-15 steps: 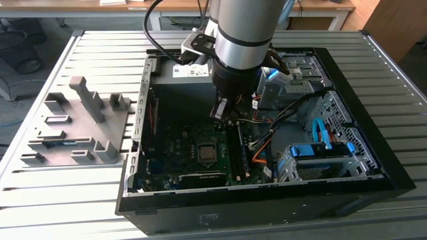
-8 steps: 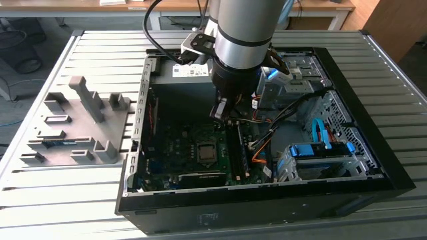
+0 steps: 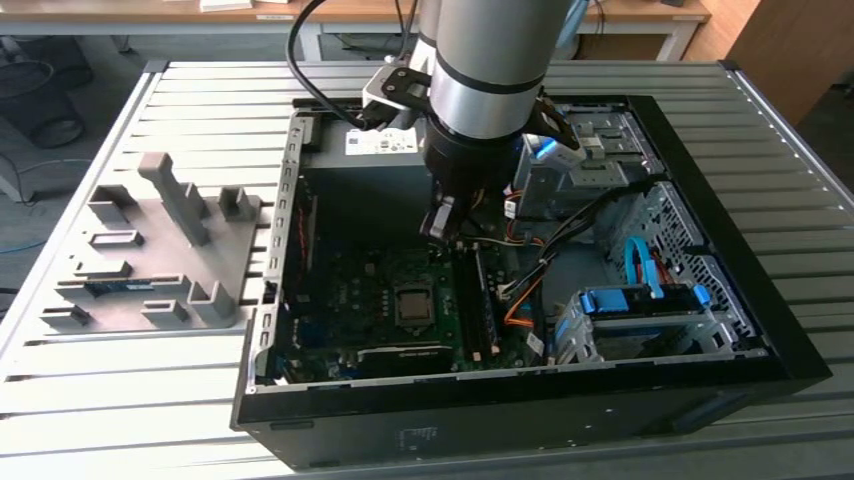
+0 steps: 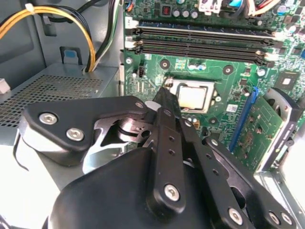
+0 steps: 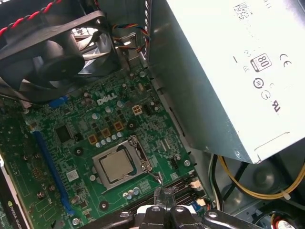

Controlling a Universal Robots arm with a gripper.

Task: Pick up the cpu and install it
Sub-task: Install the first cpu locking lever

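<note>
The cpu lies flat in its socket on the green motherboard, its silver lid showing inside the metal frame; it also shows in the second wrist view as the cpu and in the exterior view as the cpu. My gripper hangs inside the open computer case, a little above the board and just beside the socket. Its black fingers stand together with nothing between them. In the first wrist view the gripper ends near the socket's thin lever, by the memory slots.
The grey power supply stands close beside the arm, with yellow and black cables next to it. A black fan sits past the socket. A drive cage fills the case's corner. A grey holder rack rests on the table outside.
</note>
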